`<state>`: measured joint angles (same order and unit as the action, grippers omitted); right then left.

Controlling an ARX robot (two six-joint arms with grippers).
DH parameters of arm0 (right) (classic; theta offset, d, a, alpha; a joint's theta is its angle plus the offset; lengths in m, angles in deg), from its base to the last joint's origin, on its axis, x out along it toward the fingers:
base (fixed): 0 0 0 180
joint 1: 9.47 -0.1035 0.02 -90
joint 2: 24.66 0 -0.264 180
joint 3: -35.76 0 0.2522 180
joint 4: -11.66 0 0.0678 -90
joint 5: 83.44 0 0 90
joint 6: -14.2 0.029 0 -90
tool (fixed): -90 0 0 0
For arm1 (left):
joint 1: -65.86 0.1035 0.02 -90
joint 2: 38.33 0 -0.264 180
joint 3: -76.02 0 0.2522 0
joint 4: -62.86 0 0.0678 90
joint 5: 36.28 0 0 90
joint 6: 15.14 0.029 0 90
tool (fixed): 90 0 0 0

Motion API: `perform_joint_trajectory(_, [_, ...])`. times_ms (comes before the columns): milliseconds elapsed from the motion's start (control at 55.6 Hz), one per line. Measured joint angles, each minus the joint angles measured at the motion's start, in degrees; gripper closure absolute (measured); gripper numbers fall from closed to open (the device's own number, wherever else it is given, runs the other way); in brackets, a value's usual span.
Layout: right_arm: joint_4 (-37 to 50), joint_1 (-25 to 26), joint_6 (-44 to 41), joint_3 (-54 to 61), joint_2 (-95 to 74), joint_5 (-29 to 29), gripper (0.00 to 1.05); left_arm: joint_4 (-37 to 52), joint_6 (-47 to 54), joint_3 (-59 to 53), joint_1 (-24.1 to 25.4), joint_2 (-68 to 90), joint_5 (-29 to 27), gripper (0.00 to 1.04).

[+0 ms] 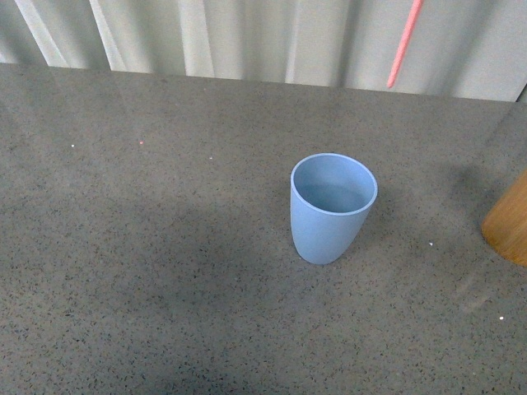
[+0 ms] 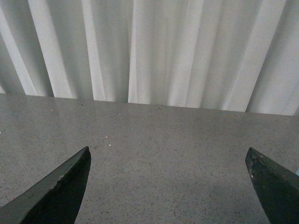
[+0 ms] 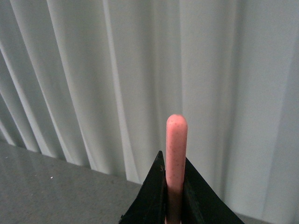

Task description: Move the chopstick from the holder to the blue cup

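Observation:
The light-blue cup (image 1: 333, 207) stands upright and empty near the middle of the grey table. The tan wooden holder (image 1: 510, 220) shows only partly at the right edge. A pinkish-orange chopstick (image 1: 404, 43) hangs in the air above and behind the cup, its upper part cut off by the frame's top. My right gripper (image 3: 174, 164) is shut on the chopstick (image 3: 176, 154), whose rounded end sticks out past the fingertips; this gripper itself is out of the front view. My left gripper (image 2: 168, 158) is open over bare table, with nothing between its fingers (image 2: 60, 186).
A pale pleated curtain (image 1: 247, 33) runs along the table's far edge. The speckled grey tabletop (image 1: 148, 247) spreads to the left of the cup and in front of it.

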<state>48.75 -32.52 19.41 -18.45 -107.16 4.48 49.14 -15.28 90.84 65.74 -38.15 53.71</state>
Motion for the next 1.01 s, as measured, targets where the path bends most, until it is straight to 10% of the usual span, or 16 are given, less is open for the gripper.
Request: perform_joint_trajectory(1007, [14.27, -4.94, -2.43, 5.16, -21.31, -0.04, 1.02, 0.0, 0.0, 0.0, 0.0, 0.0, 0.0, 0.07])
